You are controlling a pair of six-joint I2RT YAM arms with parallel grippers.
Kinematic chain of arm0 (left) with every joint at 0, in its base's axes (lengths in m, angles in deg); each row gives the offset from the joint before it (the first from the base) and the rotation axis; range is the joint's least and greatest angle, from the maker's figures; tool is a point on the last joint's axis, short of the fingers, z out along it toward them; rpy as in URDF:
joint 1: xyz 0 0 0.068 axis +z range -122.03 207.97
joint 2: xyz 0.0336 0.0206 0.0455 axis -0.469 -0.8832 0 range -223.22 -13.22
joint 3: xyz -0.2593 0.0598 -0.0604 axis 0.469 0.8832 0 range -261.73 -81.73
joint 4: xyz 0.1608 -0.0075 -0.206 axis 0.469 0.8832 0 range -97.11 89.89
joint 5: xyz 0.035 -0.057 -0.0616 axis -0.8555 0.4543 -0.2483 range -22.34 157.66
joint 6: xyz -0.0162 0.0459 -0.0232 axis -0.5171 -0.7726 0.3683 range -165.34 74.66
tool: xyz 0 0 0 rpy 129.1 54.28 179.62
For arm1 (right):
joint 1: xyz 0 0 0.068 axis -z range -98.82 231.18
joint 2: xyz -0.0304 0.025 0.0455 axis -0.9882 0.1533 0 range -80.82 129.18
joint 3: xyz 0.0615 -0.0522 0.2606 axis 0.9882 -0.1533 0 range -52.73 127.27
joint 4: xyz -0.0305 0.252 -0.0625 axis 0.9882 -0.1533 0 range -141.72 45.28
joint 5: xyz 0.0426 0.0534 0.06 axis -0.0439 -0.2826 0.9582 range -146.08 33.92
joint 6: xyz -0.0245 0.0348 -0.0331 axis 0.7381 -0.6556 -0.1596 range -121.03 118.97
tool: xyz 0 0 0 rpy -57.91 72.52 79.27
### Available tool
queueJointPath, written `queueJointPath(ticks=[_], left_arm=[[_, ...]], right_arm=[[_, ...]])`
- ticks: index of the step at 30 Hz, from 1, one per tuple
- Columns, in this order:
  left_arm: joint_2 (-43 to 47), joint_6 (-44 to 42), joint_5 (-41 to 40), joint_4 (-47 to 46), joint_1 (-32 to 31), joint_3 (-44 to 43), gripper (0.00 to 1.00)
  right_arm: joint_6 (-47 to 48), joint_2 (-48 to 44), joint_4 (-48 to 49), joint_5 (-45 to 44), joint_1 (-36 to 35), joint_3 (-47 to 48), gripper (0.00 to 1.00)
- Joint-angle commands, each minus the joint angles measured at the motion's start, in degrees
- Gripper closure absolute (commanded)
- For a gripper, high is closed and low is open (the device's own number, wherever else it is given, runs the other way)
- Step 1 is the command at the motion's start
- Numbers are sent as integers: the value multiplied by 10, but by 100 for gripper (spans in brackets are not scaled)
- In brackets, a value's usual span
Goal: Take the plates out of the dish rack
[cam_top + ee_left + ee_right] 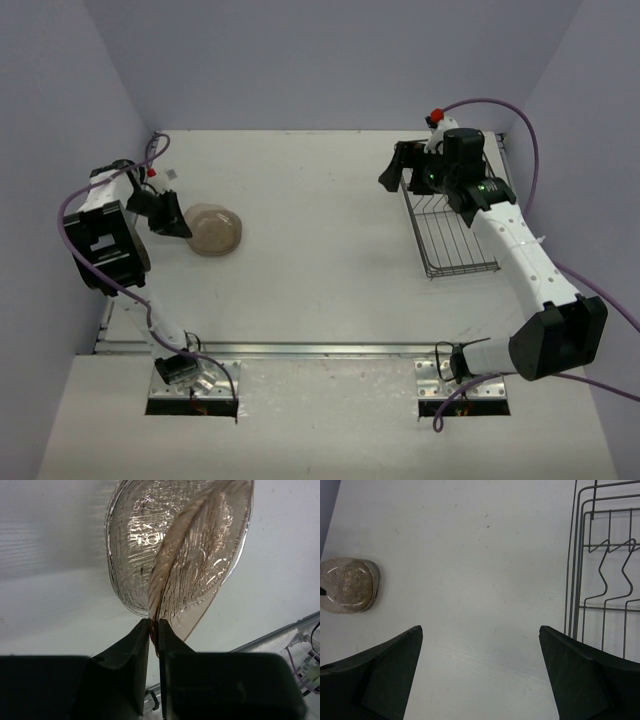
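And there it is: a smoky brown plate [210, 570] is pinched by its rim in the left claw [154, 630], which is clamped tight on it. The plate is tilted over a clearer plate [130, 540] lying on the surface [45, 605]; whether the two touch cannot be told. From above, a small pile [215, 230] is seen at the left of the surface, well apart from the dish rack [455, 240] at the right. The right claw [480, 628] is spread wide over bare surface, just beside the rack's left edge.
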Motion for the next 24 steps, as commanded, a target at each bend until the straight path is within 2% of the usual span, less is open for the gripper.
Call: queueJointPath(ticks=[1,3,6,8,16,21,23,24], left_arm=[[-7,12,33,-22,-2,-12,81],[-8,14,34,-23,-1,-13,72],[-3,15,39,-17,-1,-24,47],[5,14,32,-12,-1,-37,39],[89,24,-66,-40,-2,-92,34],[157,13,-130,-89,-9,-59,30],[153,13,-129,-87,-10,-41,32],[149,13,-130,-87,-10,-33,38]], right_arm=[[4,-6,13,6,1,-1,1],[4,-7,12,7,1,-1,1],[5,-12,12,5,1,-2,1],[8,-13,12,2,1,-1,1],[41,-9,2,-55,1,26,1],[97,43,-43,-122,5,70,1],[102,51,-49,-121,8,68,1],[103,52,-49,-120,10,65,1]])
